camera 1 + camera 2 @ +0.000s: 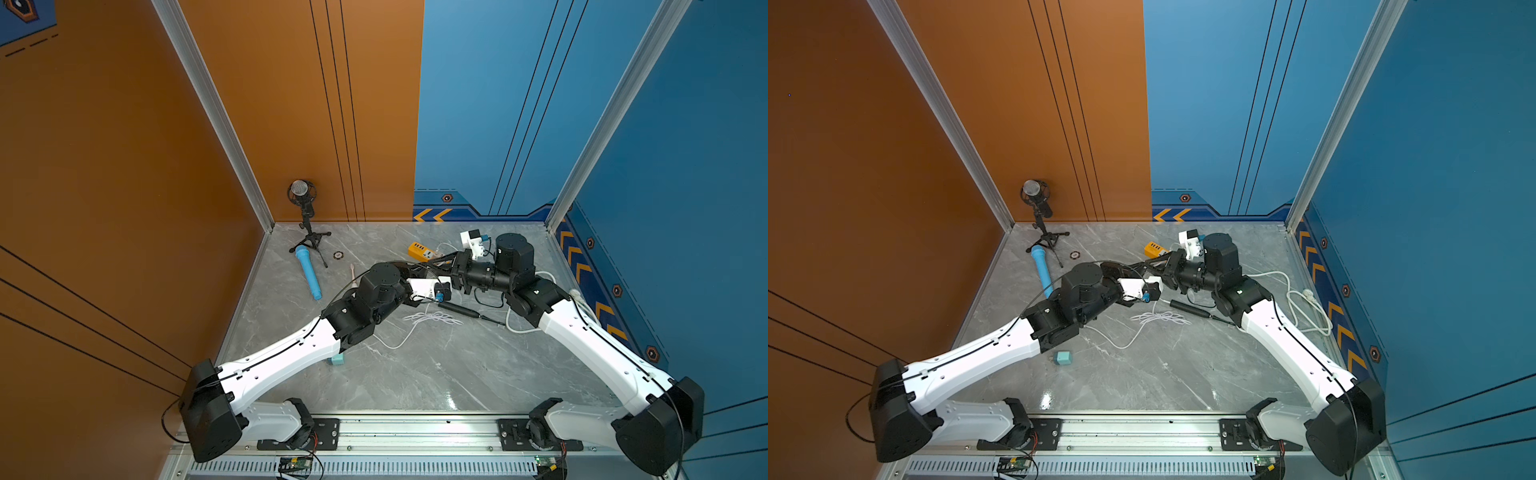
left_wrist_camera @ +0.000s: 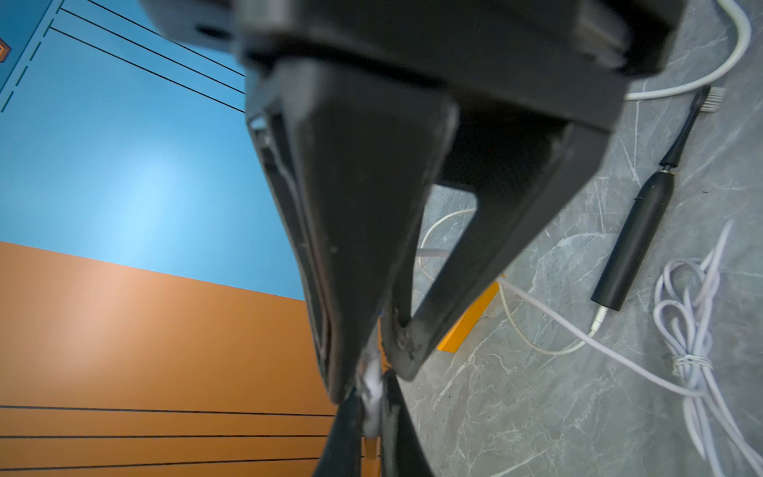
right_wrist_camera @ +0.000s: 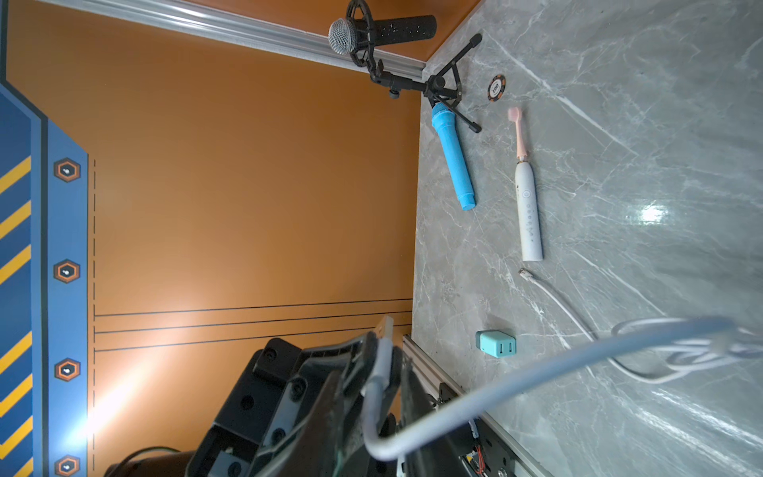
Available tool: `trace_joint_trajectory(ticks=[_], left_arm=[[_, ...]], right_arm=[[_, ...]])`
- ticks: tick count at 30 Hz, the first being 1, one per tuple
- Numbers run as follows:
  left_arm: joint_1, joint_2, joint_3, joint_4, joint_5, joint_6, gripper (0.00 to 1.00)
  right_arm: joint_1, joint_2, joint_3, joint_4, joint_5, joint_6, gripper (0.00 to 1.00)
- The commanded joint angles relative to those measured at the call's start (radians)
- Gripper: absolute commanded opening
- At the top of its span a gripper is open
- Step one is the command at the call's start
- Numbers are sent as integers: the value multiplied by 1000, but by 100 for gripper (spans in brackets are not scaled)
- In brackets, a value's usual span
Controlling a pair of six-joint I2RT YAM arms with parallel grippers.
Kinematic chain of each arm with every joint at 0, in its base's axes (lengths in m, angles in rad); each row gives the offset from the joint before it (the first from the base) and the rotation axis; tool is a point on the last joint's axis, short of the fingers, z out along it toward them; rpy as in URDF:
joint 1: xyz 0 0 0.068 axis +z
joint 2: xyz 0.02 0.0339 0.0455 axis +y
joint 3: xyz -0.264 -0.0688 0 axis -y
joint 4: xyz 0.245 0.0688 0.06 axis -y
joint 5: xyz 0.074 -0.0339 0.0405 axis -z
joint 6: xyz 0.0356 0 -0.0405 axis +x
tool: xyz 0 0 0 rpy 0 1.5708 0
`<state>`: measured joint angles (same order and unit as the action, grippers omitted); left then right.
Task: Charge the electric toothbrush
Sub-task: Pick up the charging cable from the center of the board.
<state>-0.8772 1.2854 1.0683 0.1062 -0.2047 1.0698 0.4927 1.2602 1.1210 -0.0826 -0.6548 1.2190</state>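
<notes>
Pinching a white plug [image 2: 371, 390] at its tips, my left gripper [image 2: 365, 373] has its jaws closed in the left wrist view; the black toothbrush [image 2: 636, 231] lies flat on the table [image 2: 516, 413] beside them, a cable [image 2: 644, 365] at its base. Right wrist view: my right gripper [image 3: 384, 349] is narrow, closing on the same plug, cable looping away. In both top views the toothbrush [image 1: 459, 310] [image 1: 1188, 308] lies just nearer my bases than the meeting jaws, the yellow hub [image 1: 422, 250] just beyond them.
</notes>
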Motion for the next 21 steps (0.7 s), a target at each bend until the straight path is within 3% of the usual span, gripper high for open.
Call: trace_joint_trajectory(ticks=[1,3,4,7,8,10,12,14,21], left_arm=[[-10,5,36,12,62,12,0],[-13,8,34,13,61,14,1],[-14,7,32,13,57,12,9],[0,-18,25,9,76,-59,57],[14,-39,25,-10,111,-147,73],[68,-71,87,-175,249,-322,93],[152,-61,207,-406,453,-502,94],[190,-51,256,-520,576,-565,94],[251,-14,281,-569,746,-608,89]], right_arm=[[6,1,11,28,34,-14,14],[5,-1,11,26,41,-27,4],[6,-3,13,26,44,-34,2],[0,-10,20,7,59,-83,0],[-8,-16,21,-1,69,-125,0],[-28,-27,23,-26,75,-208,0],[-46,-34,37,-81,58,-336,0],[-59,-43,36,-99,24,-419,0],[-71,-79,48,-121,-110,-572,0]])
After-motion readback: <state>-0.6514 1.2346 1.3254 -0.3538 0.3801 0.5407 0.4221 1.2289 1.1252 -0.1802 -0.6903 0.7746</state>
